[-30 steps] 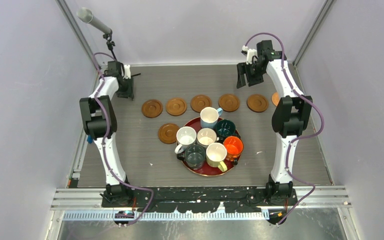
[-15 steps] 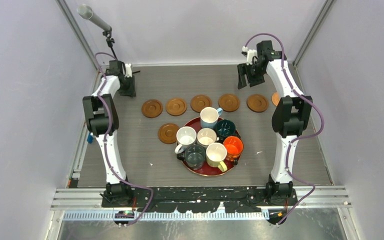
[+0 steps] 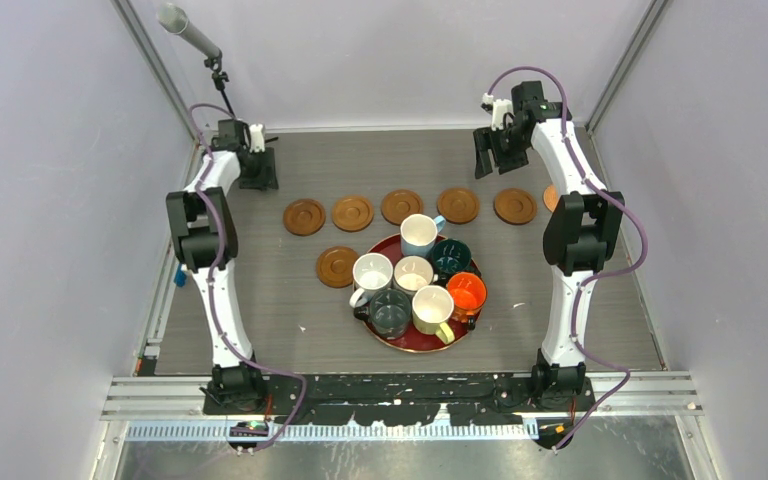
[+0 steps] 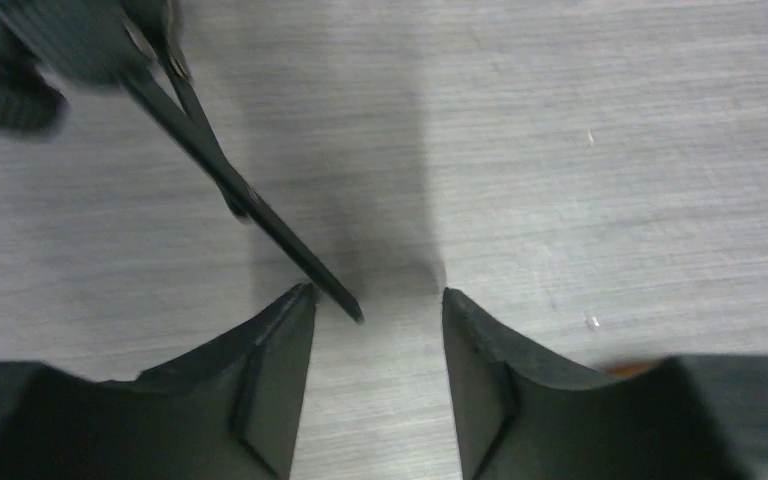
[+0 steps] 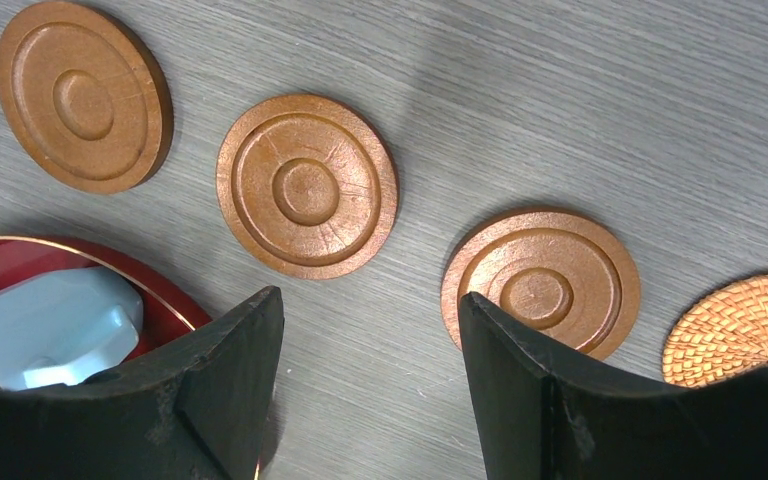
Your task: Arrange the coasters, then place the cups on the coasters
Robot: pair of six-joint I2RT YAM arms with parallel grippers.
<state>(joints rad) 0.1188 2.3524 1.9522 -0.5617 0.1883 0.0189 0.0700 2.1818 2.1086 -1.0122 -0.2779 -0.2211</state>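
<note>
**Both tools open, cups on tray**

The left tool (image 4: pixel 377 295) and right tool (image 5: pixel 370 294) hung empty, jaws apart, over the far table (image 3: pixel 290 290). Coasters (image 3: pixel 401 206) lay rowed behind the tray (image 3: pixel 410 343), one beside it. Cups (image 3: pixel 413 272) crowded the tray.

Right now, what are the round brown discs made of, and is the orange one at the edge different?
The round brown ringed discs look like wood with a smooth, slightly glossy finish: fine grain lines cross their raised rings. The round orange-brown disc at the picture's edge looks woven, perhaps rattan or bamboo: it shows a basket-like weave.
</note>
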